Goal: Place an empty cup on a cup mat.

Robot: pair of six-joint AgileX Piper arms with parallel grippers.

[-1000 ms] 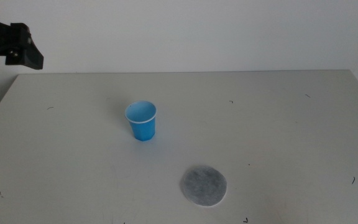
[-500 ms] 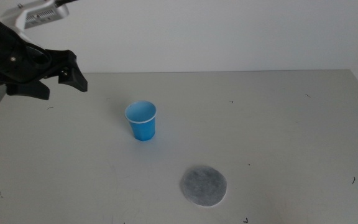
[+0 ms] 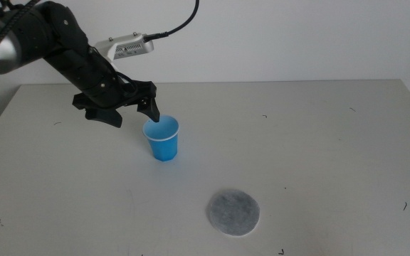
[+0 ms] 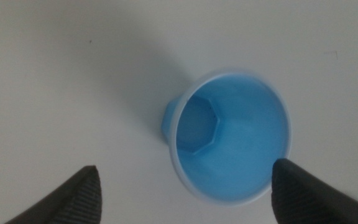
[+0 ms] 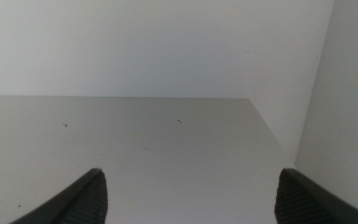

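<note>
The blue cup stands upright and empty on the table left of centre. The grey speckled cup mat lies flat near the front, to the cup's right and apart from it. My left gripper is open, hovering just above and behind-left of the cup's rim. In the left wrist view the cup shows from above, its blue inside empty, between the two spread jaws of my left gripper. My right gripper is open and out of the middle view, facing bare table.
The grey table ends at a white wall behind. The left arm's cable loops above the back edge. Small dark specks mark the tabletop.
My left arm has swung in from the far left to the cup, and its open gripper now hovers over the cup's rim. The cup and mat have not moved.
</note>
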